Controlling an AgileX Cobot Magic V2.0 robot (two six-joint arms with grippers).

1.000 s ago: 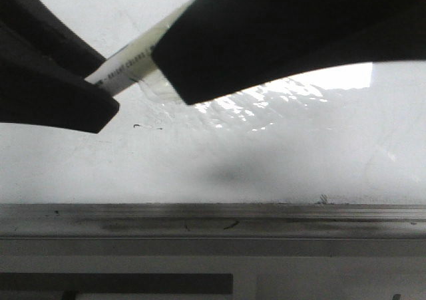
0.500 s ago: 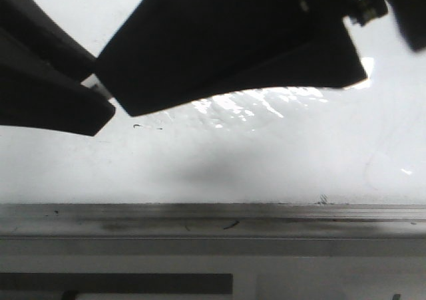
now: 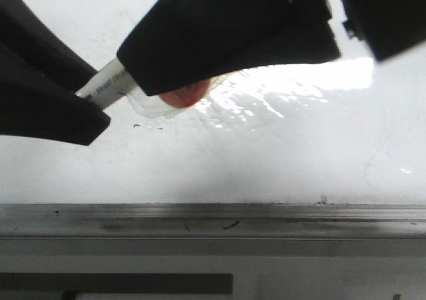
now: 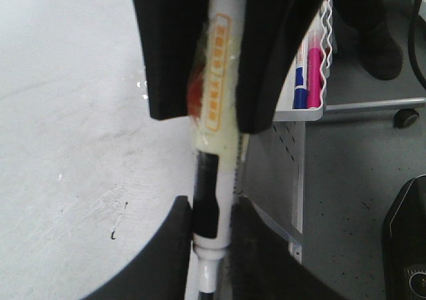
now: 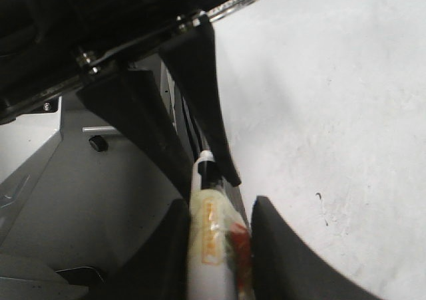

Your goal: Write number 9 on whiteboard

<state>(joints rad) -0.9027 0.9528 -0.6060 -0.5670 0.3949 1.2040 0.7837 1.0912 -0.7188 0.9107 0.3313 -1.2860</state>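
Both jaws clamped on marker (image 4: 214, 114); whiteboard (image 3: 266, 160) glossy, glare, tiny black dash (image 3: 137, 126).

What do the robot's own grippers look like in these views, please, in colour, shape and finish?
Both look alike. The left gripper has matte black fingers, broad and thick, with smooth curved inner edges and blunt, angular tips. The right gripper has the same plain black, slightly curved fingers, and silver screws show on its black housing. No markings, sleeves or cables are visible on either.

A lab or office workspace: glossy whiteboard (image 3: 279, 160), wire marker basket (image 4: 313, 80), grey floor (image 4: 359, 180).
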